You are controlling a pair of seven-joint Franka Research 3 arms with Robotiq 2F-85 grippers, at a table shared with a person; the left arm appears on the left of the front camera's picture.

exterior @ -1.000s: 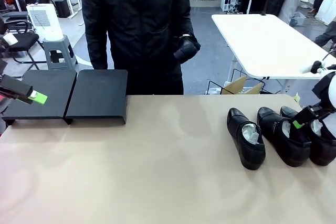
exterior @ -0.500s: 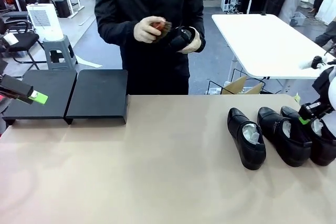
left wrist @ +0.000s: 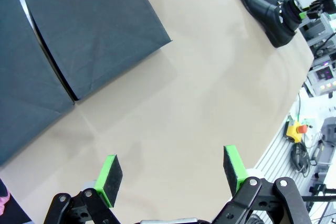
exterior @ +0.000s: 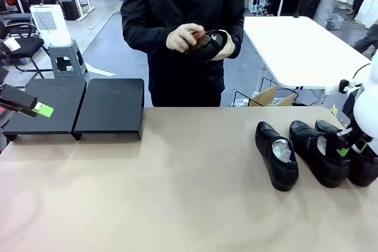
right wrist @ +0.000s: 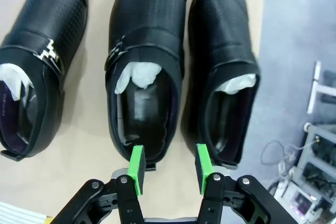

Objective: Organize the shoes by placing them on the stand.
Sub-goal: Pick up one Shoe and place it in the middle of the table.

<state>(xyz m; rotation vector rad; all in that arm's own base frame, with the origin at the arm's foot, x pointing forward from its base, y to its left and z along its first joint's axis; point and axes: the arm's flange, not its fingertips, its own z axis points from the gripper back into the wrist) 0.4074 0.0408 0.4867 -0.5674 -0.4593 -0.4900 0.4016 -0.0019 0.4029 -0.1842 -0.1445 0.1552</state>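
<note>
Three glossy black leather dress shoes [exterior: 277, 157] lie abreast at the right end of the tan surface [exterior: 177, 199], well apart from the low flat black stand [exterior: 109, 107]. Right hand [right wrist: 170, 167], half-narrowed and grasping nothing, hovers above two heels; centre it on one heel wall before clenching. Left hand [left wrist: 171, 171] gapes, released.

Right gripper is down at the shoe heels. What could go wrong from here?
1. The right gripper sits half-closed over the close-set heels of the middle shoe and the right-hand shoe; it may pinch both or drag the neighbour.
2. A heel-only hold on glossy leather could slip or let the toe sag.
3. The stand lies at the table's far left; the carry passes the person's hands holding a fourth shoe.
</note>
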